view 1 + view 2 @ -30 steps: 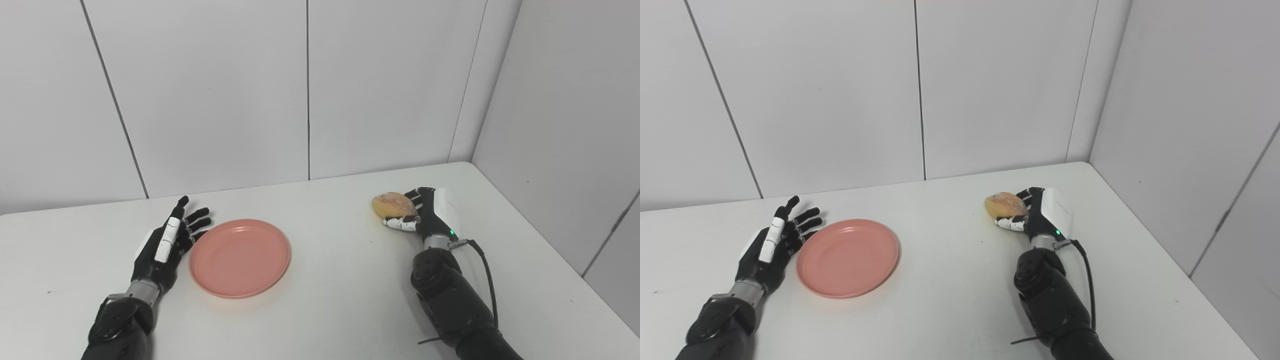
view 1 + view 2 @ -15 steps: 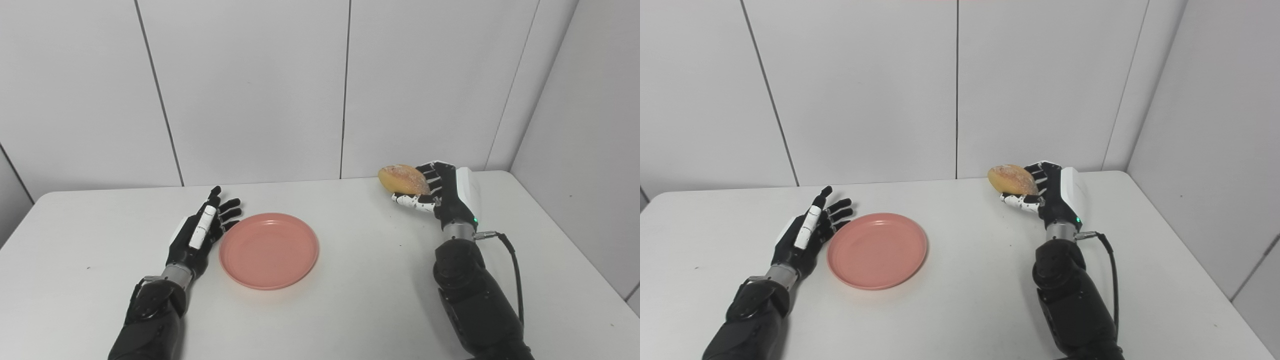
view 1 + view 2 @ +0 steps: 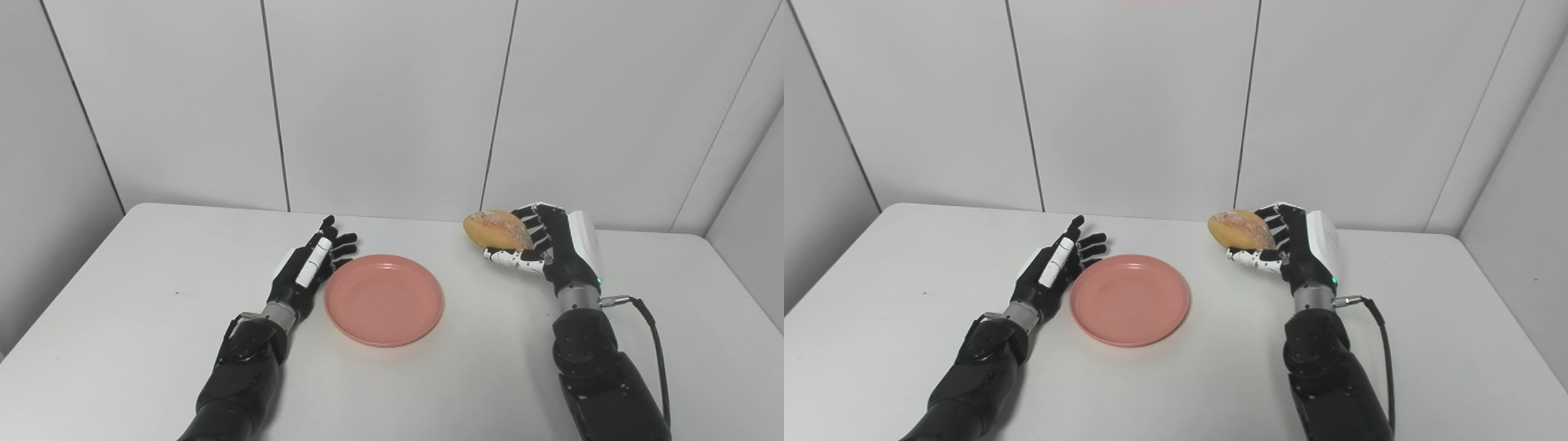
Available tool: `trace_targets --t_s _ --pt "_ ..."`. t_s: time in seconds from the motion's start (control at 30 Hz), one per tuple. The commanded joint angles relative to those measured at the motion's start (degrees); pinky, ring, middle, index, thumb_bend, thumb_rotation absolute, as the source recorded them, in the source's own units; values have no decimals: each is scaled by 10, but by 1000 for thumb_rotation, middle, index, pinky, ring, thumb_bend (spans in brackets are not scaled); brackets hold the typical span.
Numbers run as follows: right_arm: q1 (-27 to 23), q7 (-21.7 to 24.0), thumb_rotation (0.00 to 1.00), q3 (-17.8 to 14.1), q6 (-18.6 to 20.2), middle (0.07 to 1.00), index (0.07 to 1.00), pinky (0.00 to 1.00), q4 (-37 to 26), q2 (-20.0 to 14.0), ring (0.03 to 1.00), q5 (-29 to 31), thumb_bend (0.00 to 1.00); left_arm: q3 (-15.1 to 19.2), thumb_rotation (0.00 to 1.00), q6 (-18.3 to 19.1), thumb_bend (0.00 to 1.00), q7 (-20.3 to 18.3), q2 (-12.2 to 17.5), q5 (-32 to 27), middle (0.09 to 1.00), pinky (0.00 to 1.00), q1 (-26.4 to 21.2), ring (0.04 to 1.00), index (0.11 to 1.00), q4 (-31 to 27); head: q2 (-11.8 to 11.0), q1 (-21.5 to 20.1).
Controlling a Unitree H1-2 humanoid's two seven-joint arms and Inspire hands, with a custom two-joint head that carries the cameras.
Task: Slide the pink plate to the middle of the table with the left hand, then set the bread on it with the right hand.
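Pink plate (image 3: pixel 384 300) mid-desk (image 3: pixel 122 306), left robot hand (image 3: pixel 309 266) empty beside its left rim, fingers spread, right robot hand (image 3: pixel 545 248) gripping bread (image 3: pixel 496 229) aloft, right of plate

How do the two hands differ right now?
The left hand is open and empty; the right hand is shut on the bread. The left hand lies low beside the pink plate, at its left rim; the right hand is raised, clear of it. Both are black with white panels.
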Motion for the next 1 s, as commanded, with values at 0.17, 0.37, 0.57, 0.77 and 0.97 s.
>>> trace_targets --t_s 0.17,0.37,0.57,0.77,0.97 --pt "-47 8 0 31 -78 467 488 288 15 0 347 -29 532 -5 800 5 896 6 -24 0 844 787 24 829 994 8 0 17" --pt "-55 17 0 44 -79 465 489 282 30 16 342 -38 532 -3 793 6 906 3 -29 -5 847 799 22 831 991 9 -1 33" --pt "-64 16 0 61 -96 487 470 307 60 27 369 -50 533 -9 808 8 868 9 -29 2 837 800 24 823 1000 2 -4 32" --pt "-70 12 1 76 -117 489 472 299 98 34 369 -65 532 -7 797 3 873 5 -30 -3 846 805 23 830 1000 9 -5 32" --pt "-74 27 0 74 -125 485 475 288 117 47 350 -48 532 -9 804 2 865 6 -33 -2 844 806 23 831 1000 12 -3 34"
